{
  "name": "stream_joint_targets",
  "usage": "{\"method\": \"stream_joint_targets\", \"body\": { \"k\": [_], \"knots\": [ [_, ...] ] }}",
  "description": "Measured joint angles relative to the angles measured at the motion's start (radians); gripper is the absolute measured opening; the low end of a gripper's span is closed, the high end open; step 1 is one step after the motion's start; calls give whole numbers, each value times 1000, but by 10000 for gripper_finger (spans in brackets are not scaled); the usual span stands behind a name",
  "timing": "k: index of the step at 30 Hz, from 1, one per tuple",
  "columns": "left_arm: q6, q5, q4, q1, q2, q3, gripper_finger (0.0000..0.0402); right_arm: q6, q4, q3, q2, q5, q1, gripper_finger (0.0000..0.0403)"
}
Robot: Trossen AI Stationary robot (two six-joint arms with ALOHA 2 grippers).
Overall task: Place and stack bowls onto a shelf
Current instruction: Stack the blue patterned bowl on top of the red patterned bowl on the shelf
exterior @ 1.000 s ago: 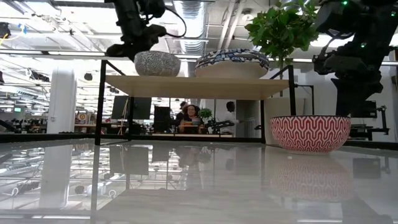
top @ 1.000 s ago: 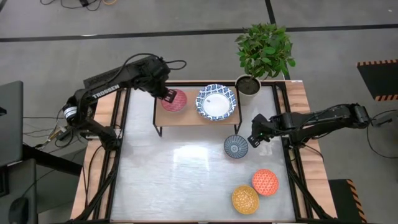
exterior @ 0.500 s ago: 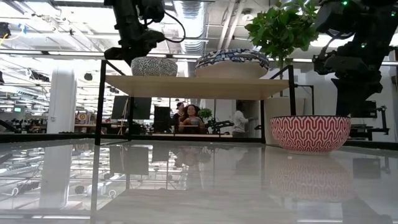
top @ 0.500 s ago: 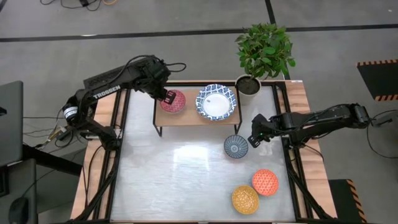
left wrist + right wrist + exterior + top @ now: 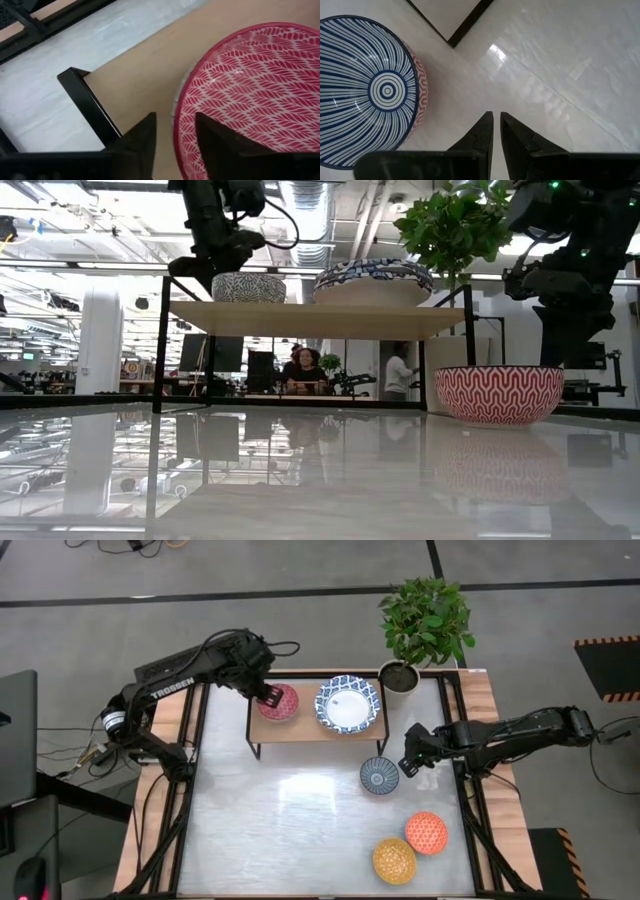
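Observation:
The small pink-red bowl (image 5: pixel 281 703) (image 5: pixel 250 100) sits level on the left end of the light-wood shelf (image 5: pixel 300 730), beside a wide blue-and-white bowl (image 5: pixel 348 704) (image 5: pixel 373 280). My left gripper (image 5: pixel 269 694) (image 5: pixel 175 132) is open. It stands over the pink-red bowl's left rim, one finger outside and one inside, and a gap shows at the outer finger. My right gripper (image 5: pixel 408 766) (image 5: pixel 496 130) is shut and hovers right of the grey-blue bowl (image 5: pixel 379 775) (image 5: pixel 367 90), which stands on the table.
The orange-red bowl (image 5: pixel 426 832) and the yellow-orange bowl (image 5: pixel 394 860) stand near the table's near right corner. A potted plant (image 5: pixel 402 675) stands off the shelf's right end. The shelf's black legs (image 5: pixel 90 107) rise from the tabletop. People sit in the room beyond.
The left gripper has come down a little with the pink-red bowl. In the low view the bowl was raised and tipped above the board a second ago and now sits flat on the shelf. The right arm has kept still.

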Motion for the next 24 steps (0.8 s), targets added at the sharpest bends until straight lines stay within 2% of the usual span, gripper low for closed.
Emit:
{"method": "stream_joint_targets", "body": {
  "k": [4,8,24],
  "knots": [
    [0,-2,-11,0,0,9,170,0,0,0,0,-10,0,63],
    [11,-14,-36,0,0,65,196,0,2,0,0,-26,0,63],
    [13,-49,-270,-40,-2,334,200,36,140,0,65,-27,3,61]
  ]
}}
